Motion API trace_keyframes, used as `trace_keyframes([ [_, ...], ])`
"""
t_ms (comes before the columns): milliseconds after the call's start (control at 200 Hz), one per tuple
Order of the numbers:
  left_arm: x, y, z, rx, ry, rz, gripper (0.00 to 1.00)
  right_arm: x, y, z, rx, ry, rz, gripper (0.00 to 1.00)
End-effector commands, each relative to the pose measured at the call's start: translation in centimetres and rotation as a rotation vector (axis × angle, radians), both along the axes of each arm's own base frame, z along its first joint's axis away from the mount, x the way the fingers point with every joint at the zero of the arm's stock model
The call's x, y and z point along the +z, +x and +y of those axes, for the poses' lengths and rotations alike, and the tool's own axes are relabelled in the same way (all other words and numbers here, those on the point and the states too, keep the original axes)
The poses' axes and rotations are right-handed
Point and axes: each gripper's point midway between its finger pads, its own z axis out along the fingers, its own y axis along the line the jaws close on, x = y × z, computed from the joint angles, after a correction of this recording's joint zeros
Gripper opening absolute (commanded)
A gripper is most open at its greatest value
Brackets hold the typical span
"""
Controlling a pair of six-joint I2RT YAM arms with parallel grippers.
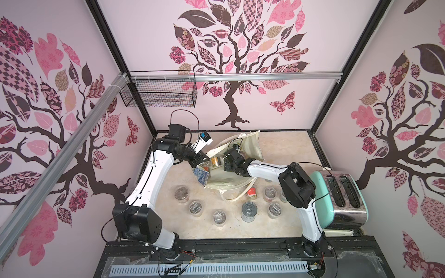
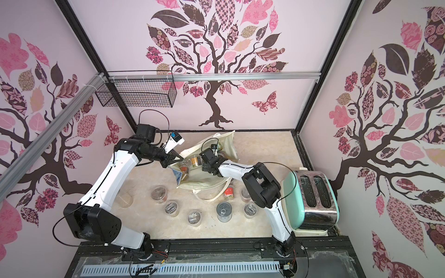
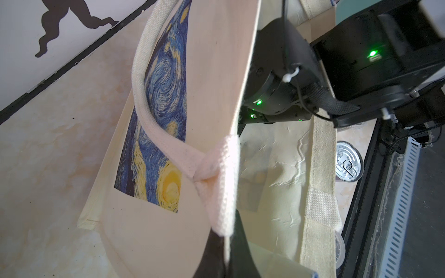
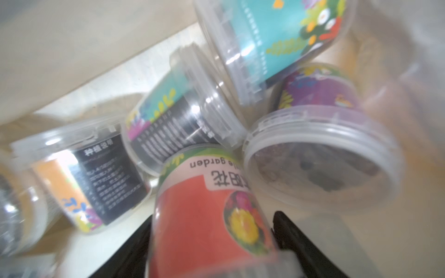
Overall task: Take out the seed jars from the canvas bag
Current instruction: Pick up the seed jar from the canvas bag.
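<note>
Off to the side: what else you have on the bench [image 1: 284,149]
A mint-and-chrome two-slot toaster [image 1: 342,199] stands at the right edge; a tin can [image 1: 249,211] with a ring-pull lid stands upright near the front – and a black wire basket [image 1: 159,92] hangs from the aluminium rail [image 1: 240,77] at the back.

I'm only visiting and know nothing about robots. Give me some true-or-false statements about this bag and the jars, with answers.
1. The left gripper pinches the rim of the cream canvas bag. True.
2. The mint-green toaster sits inside the bag. False: the toaster stands on the table outside the bag.
3. A red-labelled clear plastic jar lies between the right gripper's fingers. True.
4. Every clear seed jar is already out. False: several jars lie inside the bag.
5. A silver pull-tab tin stands on the table. True.
</note>
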Motion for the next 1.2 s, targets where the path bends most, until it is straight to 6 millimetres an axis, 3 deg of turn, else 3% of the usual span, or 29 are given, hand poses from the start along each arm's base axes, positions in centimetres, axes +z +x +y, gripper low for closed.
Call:
trace_keyframes([
  [0, 0.5, -0.7, -0.2, -0.015, -0.009, -0.012, 0.00, 4.9, -0.2, -0.3, 0.015, 0.107, -0.040, 0.74],
  [250, 0.6, -0.4, 0.0, 0.000, 0.001, -0.022, 0.00, 7.9, -1.3, -1.1, 0.063, 0.175, -0.017, 0.74],
  [505, 0.9, 0.8, 0.6, 0.056, 0.002, -0.035, 0.00, 11.8, -4.0, -1.1, 0.170, 0.222, 0.002, 0.74],
  [600, 1.2, 2.3, 1.4, 0.133, 0.005, -0.053, 0.00, 13.3, -5.7, -1.2, 0.228, 0.230, 0.022, 0.73],
  [835, 2.9, 7.3, 6.0, 0.368, 0.048, -0.166, 0.00, 17.6, -10.6, -1.5, 0.407, 0.272, 0.061, 0.72],
  [1010, 4.2, 9.2, 5.9, 0.383, 0.028, -0.196, 0.00, 20.6, -14.7, -0.6, 0.566, 0.369, 0.103, 0.70],
  [1195, 4.7, 10.7, 5.7, 0.413, -0.011, -0.185, 0.00, 19.5, -18.9, -0.1, 0.706, 0.259, 0.139, 0.70],
])
